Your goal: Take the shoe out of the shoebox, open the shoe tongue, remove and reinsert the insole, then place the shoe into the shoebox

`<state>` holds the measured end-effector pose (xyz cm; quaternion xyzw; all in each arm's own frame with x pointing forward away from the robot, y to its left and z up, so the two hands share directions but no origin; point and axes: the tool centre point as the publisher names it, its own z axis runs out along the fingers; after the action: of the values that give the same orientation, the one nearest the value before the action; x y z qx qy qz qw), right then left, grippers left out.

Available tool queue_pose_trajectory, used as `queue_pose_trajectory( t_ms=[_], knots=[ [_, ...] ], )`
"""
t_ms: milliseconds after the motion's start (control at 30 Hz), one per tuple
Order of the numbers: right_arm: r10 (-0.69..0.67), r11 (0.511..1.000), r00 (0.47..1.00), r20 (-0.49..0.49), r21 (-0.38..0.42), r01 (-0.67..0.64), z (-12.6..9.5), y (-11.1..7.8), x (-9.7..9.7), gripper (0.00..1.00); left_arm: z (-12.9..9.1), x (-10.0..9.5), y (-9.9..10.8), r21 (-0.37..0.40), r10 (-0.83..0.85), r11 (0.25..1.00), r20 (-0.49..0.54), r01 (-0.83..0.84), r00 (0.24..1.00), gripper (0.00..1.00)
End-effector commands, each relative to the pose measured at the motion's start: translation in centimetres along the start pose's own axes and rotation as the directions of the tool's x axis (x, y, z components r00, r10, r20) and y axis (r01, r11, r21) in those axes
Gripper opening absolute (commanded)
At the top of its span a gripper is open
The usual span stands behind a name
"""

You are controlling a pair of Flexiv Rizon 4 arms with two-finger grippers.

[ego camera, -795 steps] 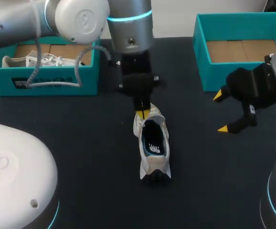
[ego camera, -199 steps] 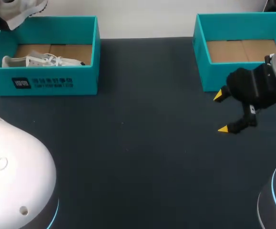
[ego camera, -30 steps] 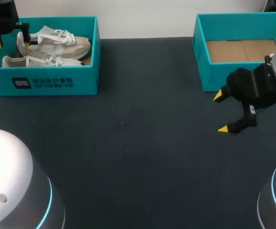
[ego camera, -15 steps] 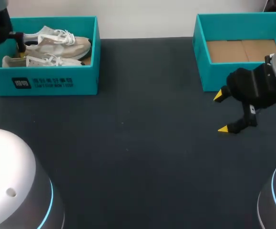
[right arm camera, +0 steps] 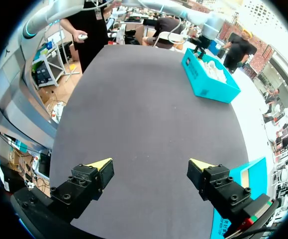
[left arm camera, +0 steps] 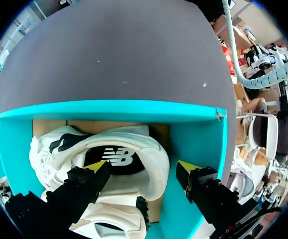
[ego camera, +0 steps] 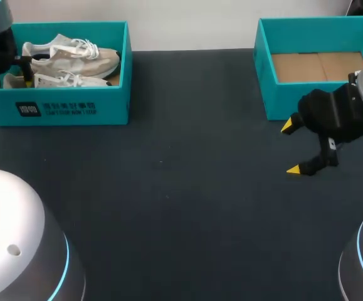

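Your left gripper (ego camera: 10,80), fingers spread and gripping nothing, has dropped lower over the heel of the shoe (ego camera: 74,55), which lies in the far-left shoebox (ego camera: 74,106). Your right gripper (ego camera: 290,148) remains open at the right.

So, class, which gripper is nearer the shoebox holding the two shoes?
Left. The left gripper reaches into that shoebox at its end, fingers open around a shoe's heel. The right gripper hangs over the table far across, beside the other, empty box.
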<state>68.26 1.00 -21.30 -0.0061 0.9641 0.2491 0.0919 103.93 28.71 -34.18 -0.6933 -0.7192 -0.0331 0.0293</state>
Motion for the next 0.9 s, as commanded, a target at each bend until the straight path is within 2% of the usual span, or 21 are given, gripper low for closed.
queue_pose_trajectory(
  t_ms=[33,100,167,267,367,467,567,700,900],
  knots=[
    [0.000,1.000,1.000,0.000,0.002,0.000,0.1,0.0,0.0,1.00,1.6,0.1,0.5,0.013,-0.008,1.000,-0.006,0.008,1.000,0.80],
    [0.000,1.000,1.000,0.000,0.002,0.000,0.1,0.0,0.0,1.00,1.9,0.2,0.4,0.009,-0.020,1.000,0.012,0.019,1.000,0.77],
    [0.000,1.000,1.000,0.000,0.002,0.000,0.1,0.0,0.0,1.00,2.4,0.2,0.4,0.016,-0.024,1.000,0.010,0.023,1.000,0.69],
    [0.000,1.000,1.000,0.000,0.002,0.000,0.1,0.0,0.0,1.00,2.9,0.2,0.3,0.027,-0.024,0.999,-0.003,0.024,1.000,0.71],
    [0.000,1.000,1.000,0.000,0.002,0.000,0.1,0.0,0.0,1.00,3.3,0.3,0.2,0.038,-0.026,0.999,-0.027,0.027,0.999,0.66],
    [0.000,1.000,1.000,0.000,0.002,0.000,0.1,0.0,0.0,1.00,3.3,0.4,0.2,0.042,-0.020,0.999,-0.044,0.022,0.999,0.44],
    [0.000,1.000,1.000,0.000,0.002,0.000,0.1,0.0,0.0,1.00,3.1,0.7,0.2,0.045,-0.006,0.999,-0.058,0.009,0.998,0.31],
    [0.000,1.000,1.000,0.000,0.002,0.000,0.1,0.0,0.0,1.00,2.8,0.9,0.1,0.048,0.011,0.999,-0.071,-0.008,0.997,0.00],
    [0.000,1.000,1.000,0.000,0.002,0.000,0.1,0.0,0.0,1.00,0.9,1.7,0.1,0.077,0.072,0.995,-0.072,-0.067,0.995,0.00]
  ],
)
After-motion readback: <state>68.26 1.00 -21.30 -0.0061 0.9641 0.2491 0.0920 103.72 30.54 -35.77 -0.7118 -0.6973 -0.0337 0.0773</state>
